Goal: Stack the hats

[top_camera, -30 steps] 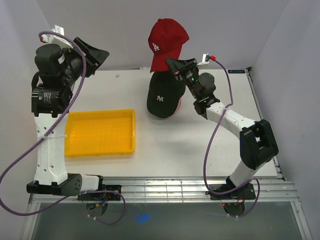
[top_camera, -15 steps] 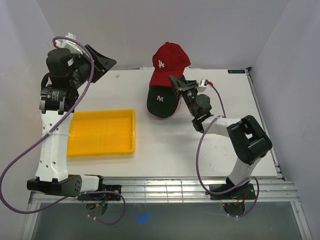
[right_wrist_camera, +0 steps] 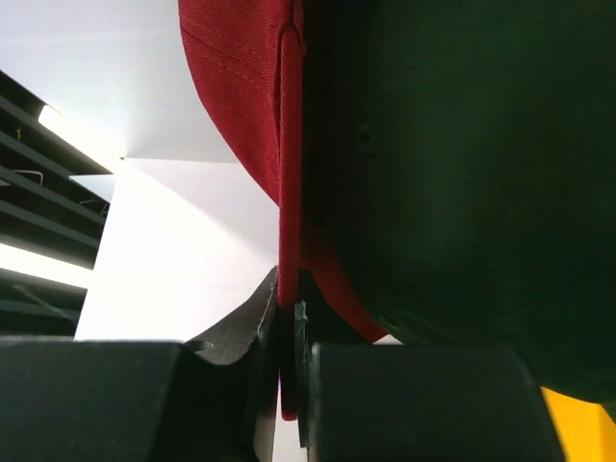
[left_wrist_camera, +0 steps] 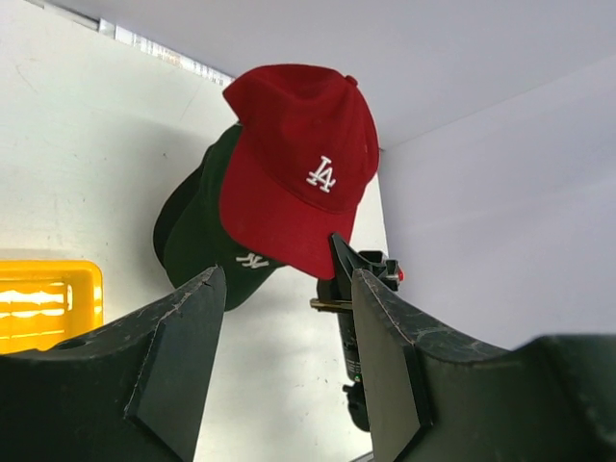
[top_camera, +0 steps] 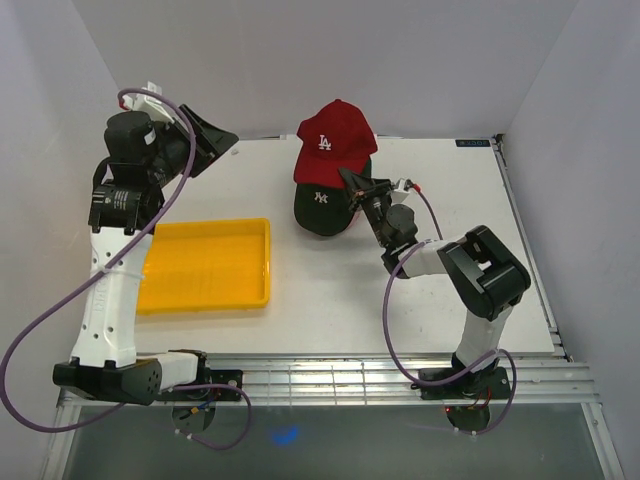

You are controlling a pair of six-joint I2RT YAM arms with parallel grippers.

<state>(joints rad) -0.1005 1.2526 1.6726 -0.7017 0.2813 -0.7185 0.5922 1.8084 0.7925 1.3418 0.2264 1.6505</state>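
The red hat (top_camera: 335, 140) with a white "LA" lies tilted over the far part of the dark green hat (top_camera: 322, 205) at the back middle of the table. My right gripper (top_camera: 353, 181) is shut on the red hat's brim (right_wrist_camera: 289, 144), which runs edge-on between the fingers, and the dark green hat (right_wrist_camera: 462, 144) fills the right of that view. In the left wrist view the red hat (left_wrist_camera: 303, 173) overlaps the dark green hat (left_wrist_camera: 207, 245). My left gripper (top_camera: 215, 140) hangs high at the back left, open and holding nothing (left_wrist_camera: 286, 279).
A yellow tray (top_camera: 200, 265) lies on the left half of the white table (top_camera: 450, 240), and its corner (left_wrist_camera: 43, 298) shows in the left wrist view. Grey walls close the back and both sides.
My right arm has brought the red hat down from above onto the dark green hat. The left arm has shifted a little to the right.
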